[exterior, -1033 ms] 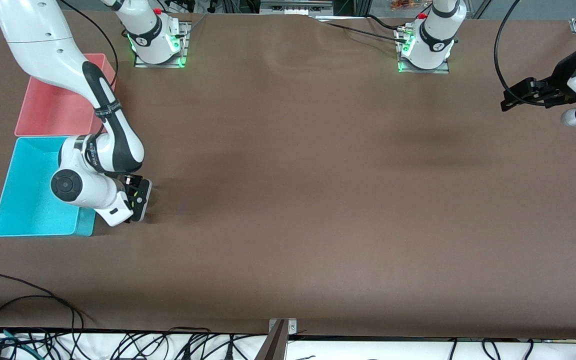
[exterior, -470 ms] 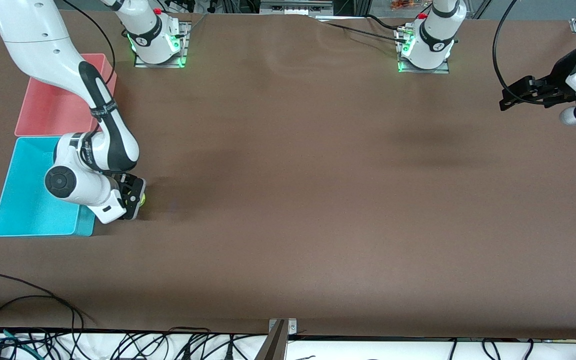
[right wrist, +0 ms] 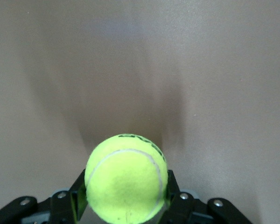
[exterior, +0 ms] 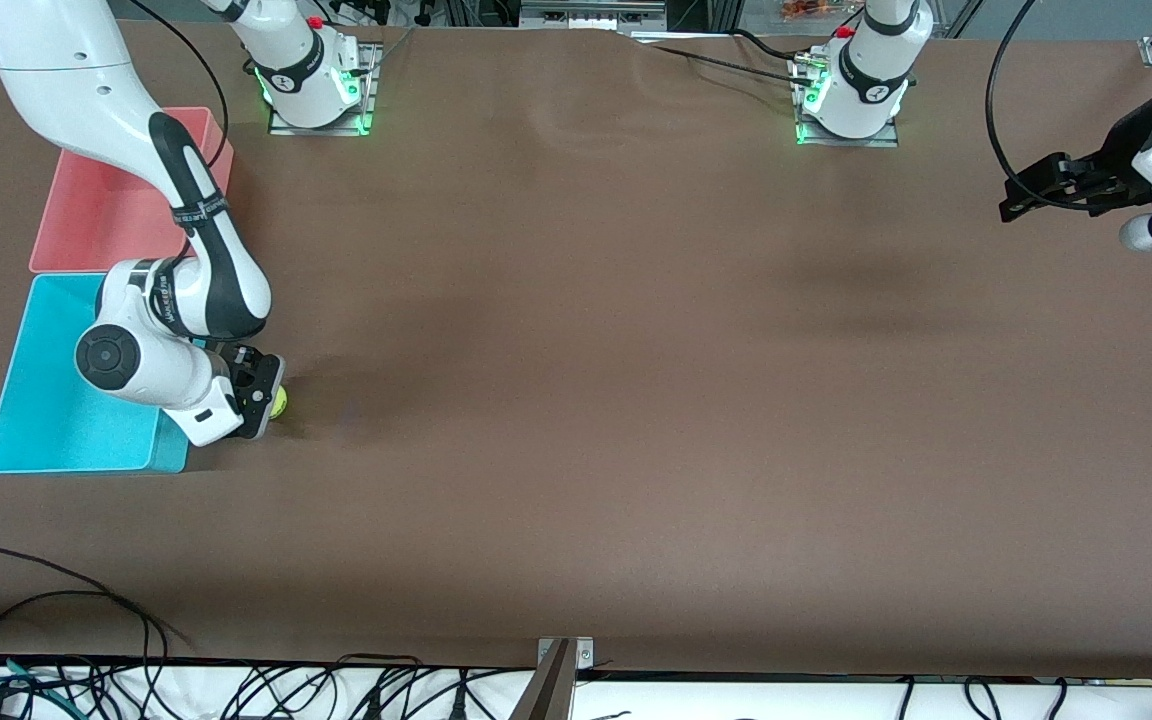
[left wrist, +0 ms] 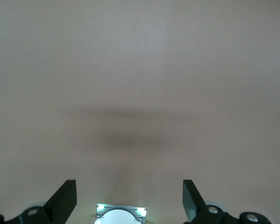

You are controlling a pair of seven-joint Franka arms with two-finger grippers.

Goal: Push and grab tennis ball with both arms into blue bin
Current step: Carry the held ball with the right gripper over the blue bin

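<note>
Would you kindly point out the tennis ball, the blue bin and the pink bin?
tennis ball [right wrist: 126,178], right wrist view, middle of felt.
blue bin [exterior: 41,400], front view, bare floor.
pink bin [exterior: 101,215], front view, bare floor.

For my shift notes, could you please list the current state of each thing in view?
Tennis ball: clamped in the right gripper, beside the blue bin.
Right gripper: shut on the ball.
Left gripper: open, empty, waiting over the table's left-arm end.
Blue bin: upright, no ball inside.
Pink bin: upright, nothing visible inside.

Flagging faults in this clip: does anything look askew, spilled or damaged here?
Nothing stands out. The right gripper is shut on the tennis ball beside the blue bin; the pink bin sits square; the left gripper waits open over bare table.
</note>
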